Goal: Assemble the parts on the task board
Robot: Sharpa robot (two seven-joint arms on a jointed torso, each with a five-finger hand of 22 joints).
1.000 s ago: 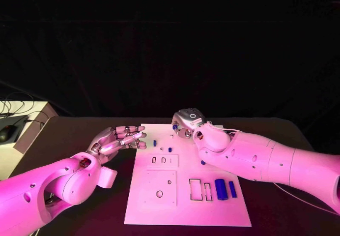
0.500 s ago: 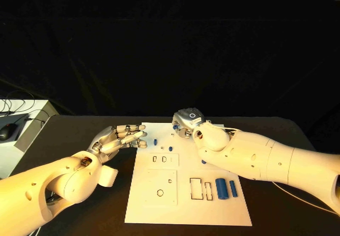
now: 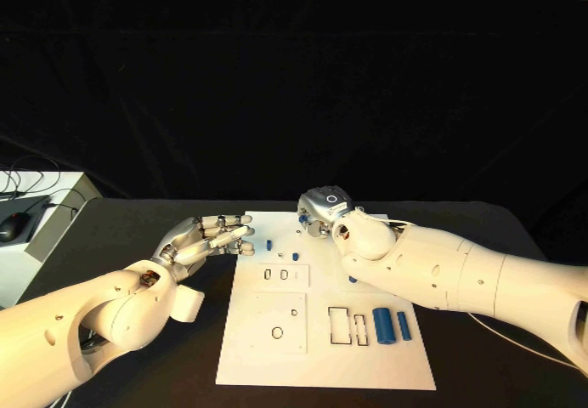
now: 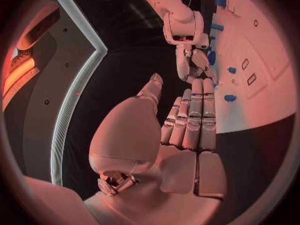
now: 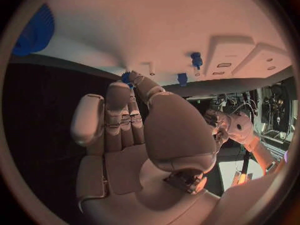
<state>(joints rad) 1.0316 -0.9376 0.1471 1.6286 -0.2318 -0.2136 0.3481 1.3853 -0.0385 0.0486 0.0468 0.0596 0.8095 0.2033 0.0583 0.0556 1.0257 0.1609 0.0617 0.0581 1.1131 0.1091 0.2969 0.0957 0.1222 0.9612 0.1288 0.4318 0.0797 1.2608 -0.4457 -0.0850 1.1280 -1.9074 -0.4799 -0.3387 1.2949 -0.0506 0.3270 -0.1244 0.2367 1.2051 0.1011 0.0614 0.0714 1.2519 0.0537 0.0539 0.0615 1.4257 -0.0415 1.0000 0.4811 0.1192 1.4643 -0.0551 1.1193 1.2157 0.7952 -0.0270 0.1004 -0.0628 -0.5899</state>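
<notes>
Left hand waits just beside the left edge of the task board. Its fingers lie straight and side by side, with the thumb a little apart, and it holds nothing. From its own wrist camera the same flat, empty left hand points toward the white board.

On the board, a small blue part stands close to those fingers. Another small blue part stands a bit further right. Below them are little slots and a square plate with a hole. Near the bottom right of the board lie two long blue parts, side by side, next to two thin open frames.

Right hand reaches to the far top of the board. Its fingers curl down around a tiny blue part there. In its wrist view the fingertips touch that blue piece at the board's edge, so it seems to be pinching it, but I cannot tell for sure.

I think the step now is picking up that tiny top part. Next, the right hand needs a firm pinch, a lift, and a careful move to the right hole. The fit looks small, so slow is best.
</notes>
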